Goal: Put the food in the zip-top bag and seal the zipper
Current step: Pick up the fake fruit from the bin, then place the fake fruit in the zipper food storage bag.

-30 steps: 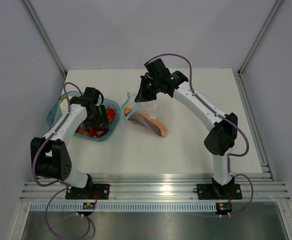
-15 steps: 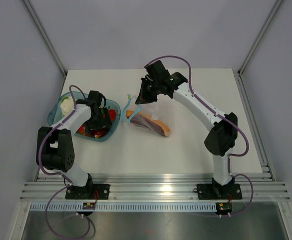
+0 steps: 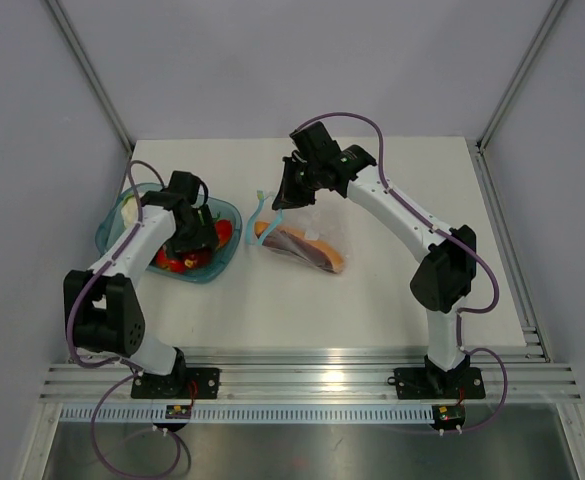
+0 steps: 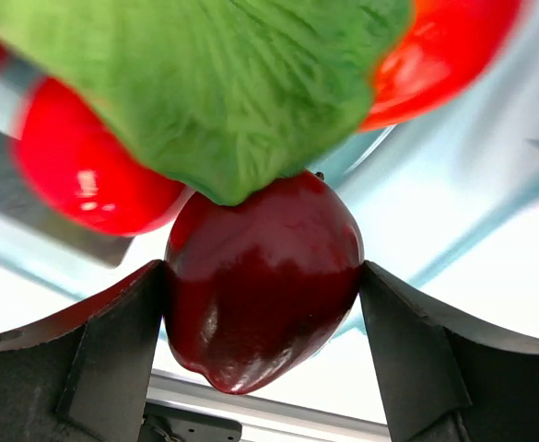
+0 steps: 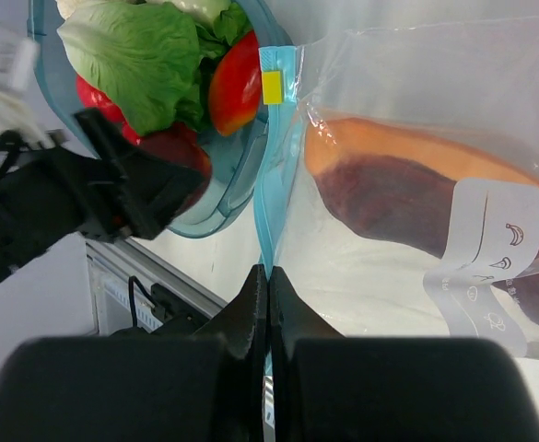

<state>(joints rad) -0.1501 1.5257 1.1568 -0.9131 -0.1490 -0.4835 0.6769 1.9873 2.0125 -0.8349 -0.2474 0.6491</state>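
Note:
My left gripper (image 3: 188, 238) is down in the teal bowl (image 3: 109, 228), shut on a dark red, glossy food piece (image 4: 262, 279) held between both fingers (image 4: 112, 350). Green lettuce (image 4: 232, 83) and red round pieces (image 4: 85, 175) lie right behind it. The clear zip-top bag (image 3: 307, 235) lies right of the bowl with an orange piece (image 5: 389, 152) and a dark purple piece (image 5: 407, 203) inside. My right gripper (image 3: 280, 196) is shut on the bag's teal-blue zipper (image 5: 274, 166) and holds that edge up; its jaws (image 5: 269, 273) pinch the strip.
The bowl (image 5: 241, 184) also holds lettuce (image 5: 131, 55) and a red piece (image 5: 235, 83). A white label (image 5: 495, 239) is on the bag. The metal rail (image 3: 302, 375) runs along the table's near edge. Frame posts stand at the back corners.
My left arm has shifted a little over the bowl, with its gripper staying among the food. My right gripper has kept its hold on the zipper; the bag has slid slightly right.

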